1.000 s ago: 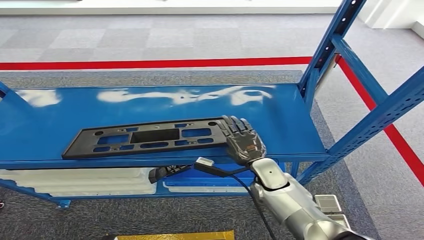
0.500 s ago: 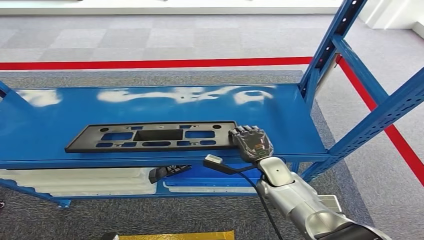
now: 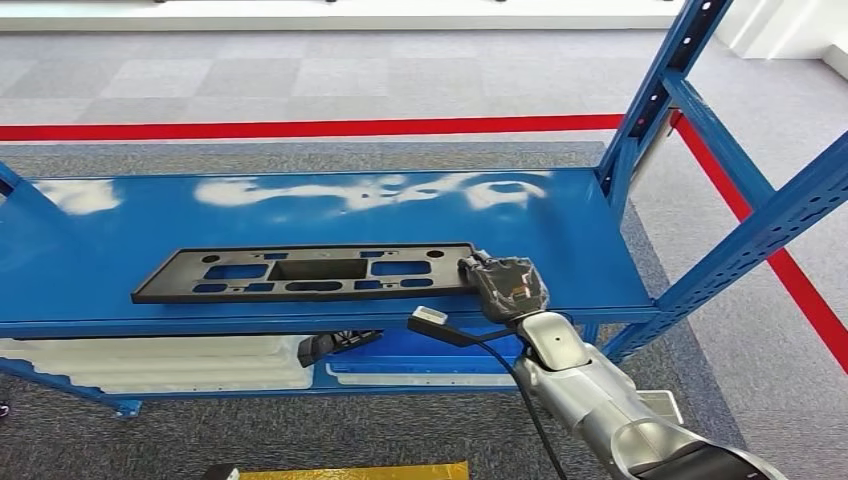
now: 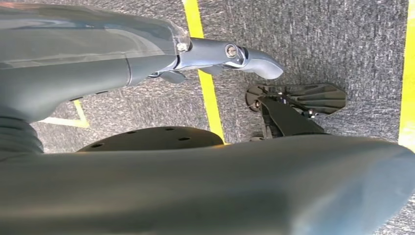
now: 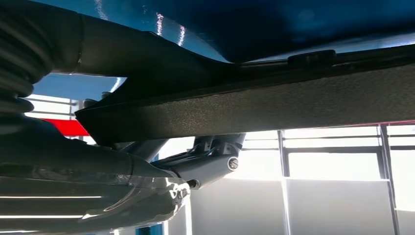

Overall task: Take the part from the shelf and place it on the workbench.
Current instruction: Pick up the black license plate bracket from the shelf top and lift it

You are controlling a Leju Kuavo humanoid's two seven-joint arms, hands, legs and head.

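Head view: one flat black part (image 3: 305,273) lies on the blue shelf (image 3: 560,250); the right hand (image 3: 508,285) grips its three-o'clock end. Right wrist view: fingers (image 5: 205,161) clamp that part's edge. Left wrist view: the left hand (image 4: 230,51) hangs over carpet; its state is unclear.

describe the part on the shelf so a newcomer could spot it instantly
Start at the blue shelf and go to its top board's front edge. The part lies flat there: a long black plastic panel with rectangular cutouts, its right end under the right hand.
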